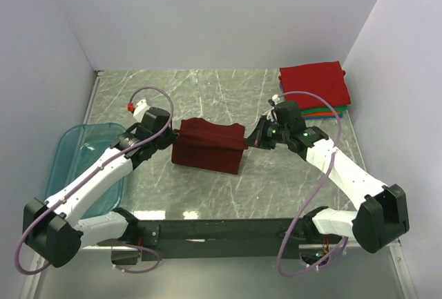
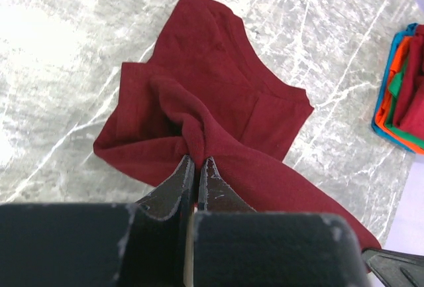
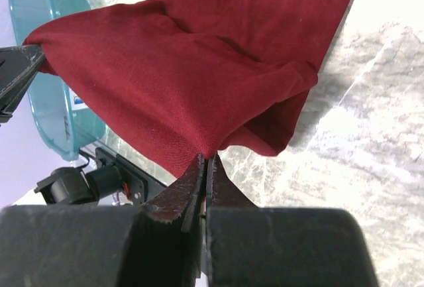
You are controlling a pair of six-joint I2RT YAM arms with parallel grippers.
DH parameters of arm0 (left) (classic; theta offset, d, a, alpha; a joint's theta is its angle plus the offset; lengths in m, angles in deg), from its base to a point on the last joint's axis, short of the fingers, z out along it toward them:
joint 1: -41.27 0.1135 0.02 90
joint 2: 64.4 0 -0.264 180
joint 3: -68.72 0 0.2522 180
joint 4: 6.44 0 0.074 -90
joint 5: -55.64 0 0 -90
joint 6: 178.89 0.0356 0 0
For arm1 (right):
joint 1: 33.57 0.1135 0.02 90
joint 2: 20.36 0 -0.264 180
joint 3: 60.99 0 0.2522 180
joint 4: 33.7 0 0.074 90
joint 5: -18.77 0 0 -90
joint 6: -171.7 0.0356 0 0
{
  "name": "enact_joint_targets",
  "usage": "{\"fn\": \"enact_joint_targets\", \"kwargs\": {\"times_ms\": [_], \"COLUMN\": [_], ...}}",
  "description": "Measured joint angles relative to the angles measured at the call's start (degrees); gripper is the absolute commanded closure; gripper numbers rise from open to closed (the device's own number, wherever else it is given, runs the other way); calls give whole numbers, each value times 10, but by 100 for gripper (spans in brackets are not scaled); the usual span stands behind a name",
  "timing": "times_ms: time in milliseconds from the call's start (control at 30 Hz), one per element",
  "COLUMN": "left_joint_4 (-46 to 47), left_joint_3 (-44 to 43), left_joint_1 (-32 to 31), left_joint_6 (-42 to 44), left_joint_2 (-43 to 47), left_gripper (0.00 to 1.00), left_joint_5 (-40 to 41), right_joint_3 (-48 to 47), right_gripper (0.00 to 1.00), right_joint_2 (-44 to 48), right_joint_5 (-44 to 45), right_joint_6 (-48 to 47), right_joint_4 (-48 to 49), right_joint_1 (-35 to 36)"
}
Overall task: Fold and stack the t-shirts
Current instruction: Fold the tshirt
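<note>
Two arms: the left gripper [image 1: 176,133] and the right gripper [image 1: 248,141] are each holding one end of the maroon shirt [image 1: 208,146], keeping it stretched between them over the table [image 1: 207,92].
Left fingers: they are pressing almost together on a bunched fold at the maroon shirt's left edge, with cloth pinched in the narrow gap.
Right fingers: they are clamping tight on a point of cloth at the maroon shirt's right edge, with no gap showing between them.
Cloth: the maroon shirt is hanging mid-table, its top edge running taut from gripper to gripper, while its lower part is sagging in loose folds and resting on the marbled surface.
Far right corner: the stack [image 1: 314,85] of folded shirts is lying flat, well apart from both grippers, with bright red on top and green, orange and blue edges peeking out beneath.
Left side: the bin [image 1: 76,157] is sitting at the table's edge, with the left arm reaching across above it.
</note>
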State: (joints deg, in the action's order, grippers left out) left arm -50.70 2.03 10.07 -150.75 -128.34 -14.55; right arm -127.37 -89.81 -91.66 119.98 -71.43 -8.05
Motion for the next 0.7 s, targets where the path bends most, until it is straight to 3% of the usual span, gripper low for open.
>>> {"fn": "enact_joint_targets", "kwargs": {"times_ms": [700], "left_joint_4": [74], "left_joint_3": [-68], "left_joint_1": [98], "left_joint_6": [57], "left_joint_2": [-176], "left_gripper": [99], "left_joint_5": [-101], "right_joint_3": [-91], "right_gripper": [100], "right_joint_2": [-178], "right_joint_5": [-32], "right_joint_6": [-23], "right_joint_4": [34], "right_joint_1": [-49]}}
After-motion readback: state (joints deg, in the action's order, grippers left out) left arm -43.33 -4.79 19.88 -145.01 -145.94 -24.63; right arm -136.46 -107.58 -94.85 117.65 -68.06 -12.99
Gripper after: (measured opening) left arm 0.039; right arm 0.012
